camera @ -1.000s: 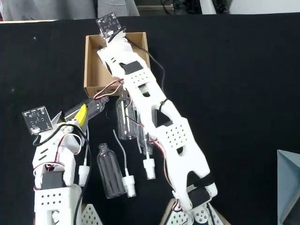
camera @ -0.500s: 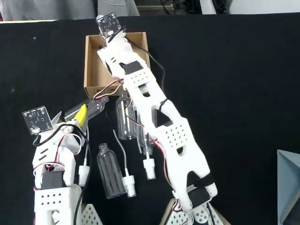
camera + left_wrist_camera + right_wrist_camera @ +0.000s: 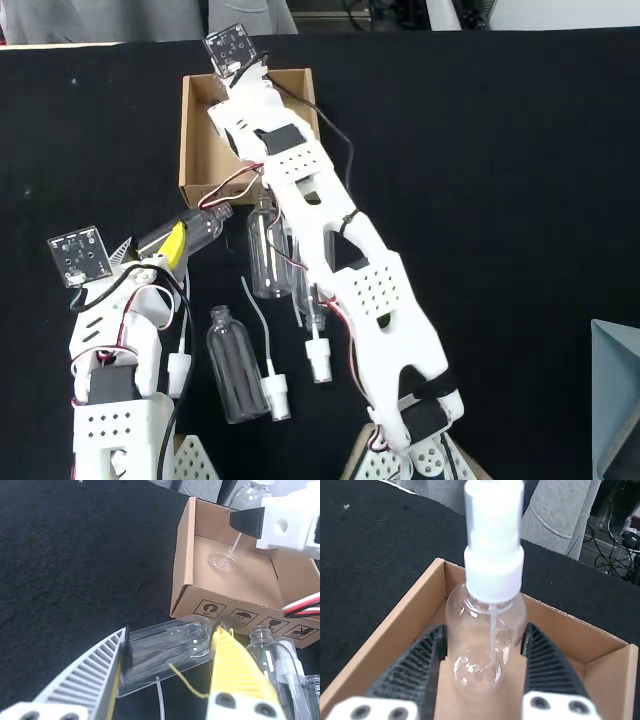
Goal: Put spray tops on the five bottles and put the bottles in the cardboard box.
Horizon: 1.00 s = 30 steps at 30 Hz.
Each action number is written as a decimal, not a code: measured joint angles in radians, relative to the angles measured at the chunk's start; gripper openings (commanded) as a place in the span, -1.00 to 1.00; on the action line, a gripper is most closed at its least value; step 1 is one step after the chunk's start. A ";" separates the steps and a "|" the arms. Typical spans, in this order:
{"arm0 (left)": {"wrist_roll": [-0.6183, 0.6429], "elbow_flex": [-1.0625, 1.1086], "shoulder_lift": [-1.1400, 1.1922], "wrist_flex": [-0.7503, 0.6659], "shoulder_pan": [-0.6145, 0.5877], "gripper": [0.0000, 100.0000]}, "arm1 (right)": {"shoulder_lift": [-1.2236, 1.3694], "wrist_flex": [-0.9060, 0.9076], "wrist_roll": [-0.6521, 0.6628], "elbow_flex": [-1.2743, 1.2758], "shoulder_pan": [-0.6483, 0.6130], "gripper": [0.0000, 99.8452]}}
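Observation:
In the right wrist view my right gripper is shut on a clear bottle with a white spray top, held upright over the cardboard box. The high view has that gripper at the box. My left gripper is part open over a clear uncapped bottle lying just in front of the box; from above it is near the box's front left corner. Loose bottles and spray tops lie on the black table.
The right arm stretches across the table's middle and covers part of another bottle. An open-necked bottle lies close beside the left gripper. A grey object sits at the right edge. The black table to the right is open.

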 measured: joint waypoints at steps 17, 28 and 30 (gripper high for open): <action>0.000 0.000 0.000 0.000 0.000 -0.50 | 0.107 -0.261 0.000 -0.012 -0.002 -0.65; 0.000 0.000 -0.014 0.000 0.002 -0.50 | 0.112 -0.288 0.000 -0.012 -0.026 -0.64; 0.000 0.000 -0.014 0.000 0.002 -0.50 | 0.112 -0.288 0.000 -0.012 -0.032 -0.64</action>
